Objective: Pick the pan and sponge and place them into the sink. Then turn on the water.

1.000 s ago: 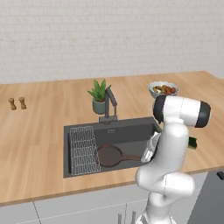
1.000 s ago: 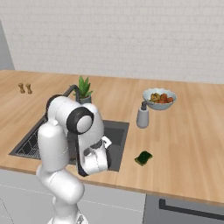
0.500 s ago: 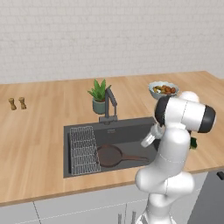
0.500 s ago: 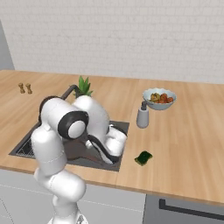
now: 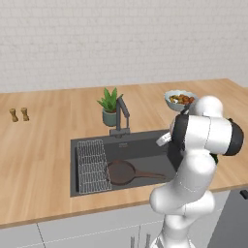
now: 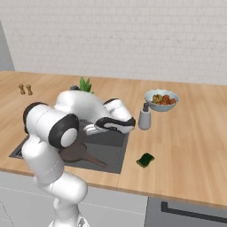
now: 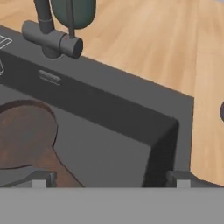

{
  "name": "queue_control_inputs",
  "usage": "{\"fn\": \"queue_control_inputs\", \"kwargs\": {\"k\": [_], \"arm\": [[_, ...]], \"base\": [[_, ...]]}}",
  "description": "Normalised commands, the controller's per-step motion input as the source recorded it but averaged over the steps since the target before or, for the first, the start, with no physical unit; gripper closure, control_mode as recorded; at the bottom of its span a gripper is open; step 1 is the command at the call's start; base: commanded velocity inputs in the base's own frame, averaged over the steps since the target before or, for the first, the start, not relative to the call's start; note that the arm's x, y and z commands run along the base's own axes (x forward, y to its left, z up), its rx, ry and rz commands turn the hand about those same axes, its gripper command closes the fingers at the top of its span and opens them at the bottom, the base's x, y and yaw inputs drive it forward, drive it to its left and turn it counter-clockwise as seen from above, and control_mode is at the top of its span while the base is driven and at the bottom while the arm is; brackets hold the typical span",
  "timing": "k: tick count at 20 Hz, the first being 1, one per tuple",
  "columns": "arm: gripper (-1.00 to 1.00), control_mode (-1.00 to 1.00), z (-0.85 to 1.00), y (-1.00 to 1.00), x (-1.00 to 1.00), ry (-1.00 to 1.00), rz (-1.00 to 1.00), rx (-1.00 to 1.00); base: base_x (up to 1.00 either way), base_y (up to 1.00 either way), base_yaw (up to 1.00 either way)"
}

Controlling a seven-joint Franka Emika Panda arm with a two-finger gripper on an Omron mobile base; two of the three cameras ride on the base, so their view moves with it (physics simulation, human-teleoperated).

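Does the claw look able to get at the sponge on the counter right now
Probably yes. The sponge lies alone on bare counter right of the sink, nothing over it. The claw is open and empty above the sink's corner, near the pan.

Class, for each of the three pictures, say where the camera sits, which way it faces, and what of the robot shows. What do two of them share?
Left base view: behind the arm's left, looking down at the sink with the pan; the arm rises lower right.
Right base view: behind its right, over sink and sponge; the arm rises lower left.
Hand view: on the hand, looking along the open gripper into the sink corner, faucet above.
Shared: both base views show pan, plant and bowl.
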Motion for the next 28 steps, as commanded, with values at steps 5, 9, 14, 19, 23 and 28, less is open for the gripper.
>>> {"fn": "queue_control_inputs", "kwargs": {"k": [5,9,14,19,23,28], "arm": [[-1.0,-1.0,0.5,-0.36,-0.15,-0.1,-0.21,0.2],[-1.0,-1.0,0.09,-0.34,-0.52,-0.3,-0.1,0.14],[-1.0,-1.0,0.45,-0.27,-0.61,-0.41,-0.14,0.3],[-1.0,-1.0,0.73,-0.14,-0.47,-0.38,-0.17,0.37],[-1.0,-1.0,0.81,-0.03,-0.33,-0.37,-0.22,0.36],[-1.0,-1.0,0.88,0.0,-0.28,-0.38,-0.21,0.34]], "base": [[0.0,0.0,0.0],[0.0,0.0,0.0],[0.0,0.0,0.0],[0.0,0.0,0.0],[0.0,0.0,0.0],[0.0,0.0,0.0]]}}
